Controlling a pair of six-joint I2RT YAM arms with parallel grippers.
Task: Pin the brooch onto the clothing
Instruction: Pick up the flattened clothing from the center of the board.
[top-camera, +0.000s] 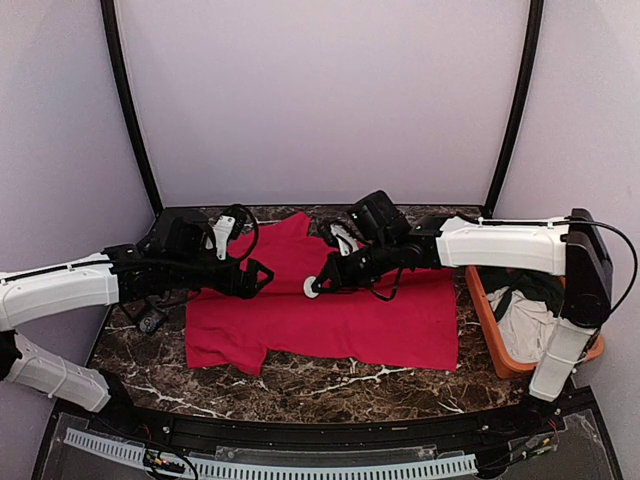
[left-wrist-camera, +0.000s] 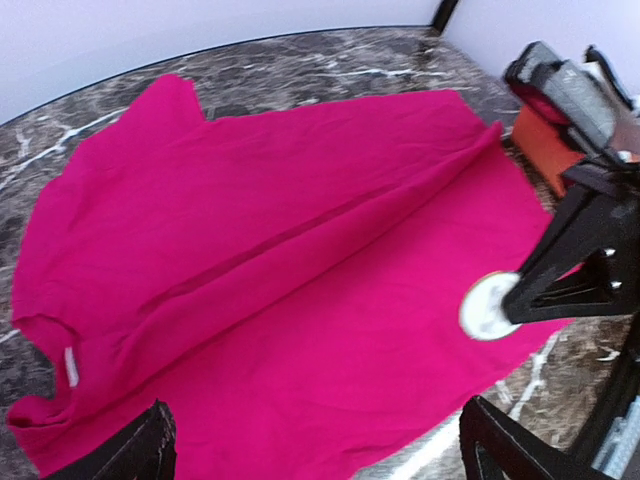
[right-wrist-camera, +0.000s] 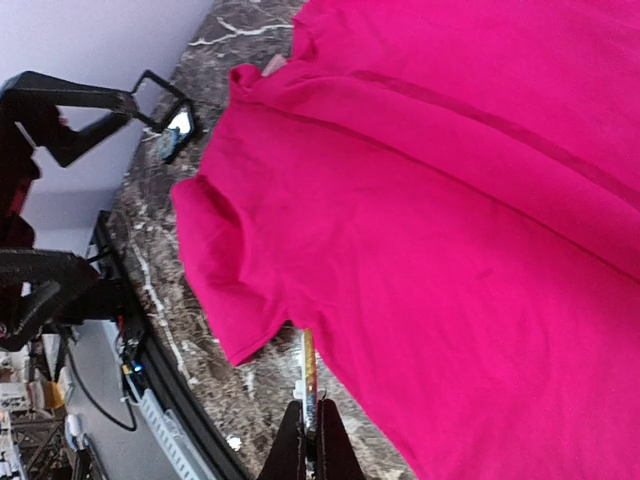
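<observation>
Top external | right jaws shut on brooch (top-camera: 311, 286), pinched by its edge at their tips | left jaws wide open, empty, facing brooch | T-shirt (top-camera: 330, 310) flat on desk (top-camera: 300, 385) beneath both jaws | risk: thin tip grip may let brooch twist or drop; unheld fabric may bunch under pin pressure
</observation>
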